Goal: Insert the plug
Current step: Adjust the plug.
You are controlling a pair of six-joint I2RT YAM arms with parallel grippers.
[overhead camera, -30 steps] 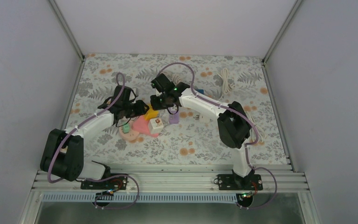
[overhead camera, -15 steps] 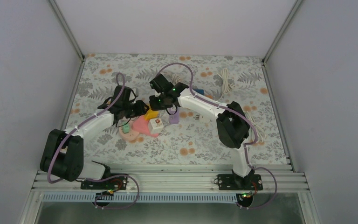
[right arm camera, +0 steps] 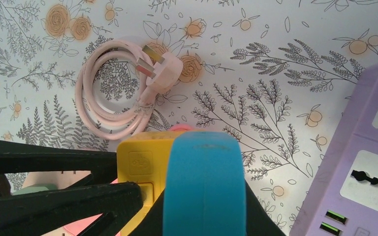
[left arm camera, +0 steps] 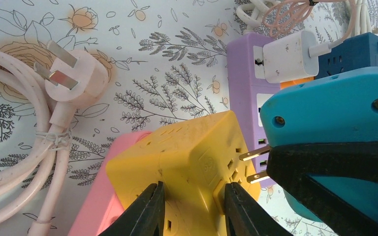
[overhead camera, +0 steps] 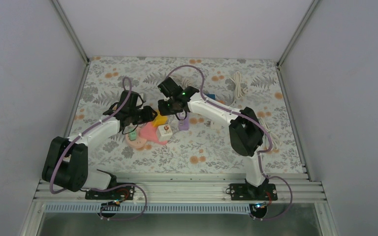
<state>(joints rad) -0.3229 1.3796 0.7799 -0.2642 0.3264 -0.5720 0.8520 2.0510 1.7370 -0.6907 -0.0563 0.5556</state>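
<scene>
Two brass prongs [left arm camera: 252,154] on the teal plug [left arm camera: 334,108] point at the side face of the yellow cube adapter [left arm camera: 177,157], with their tips at its surface. I cannot tell whether they have entered a slot. My right jaws are clamped tight on the plug. My left jaws, narrowly parted, pinch the adapter, which sits over a pink power strip [left arm camera: 96,216]. A purple power strip [left arm camera: 246,69] carrying a white charger [left arm camera: 288,56] lies just beyond on the tabletop [left arm camera: 177,49]. A coiled pale pink cord [left arm camera: 81,73] lies apart from them.
</scene>
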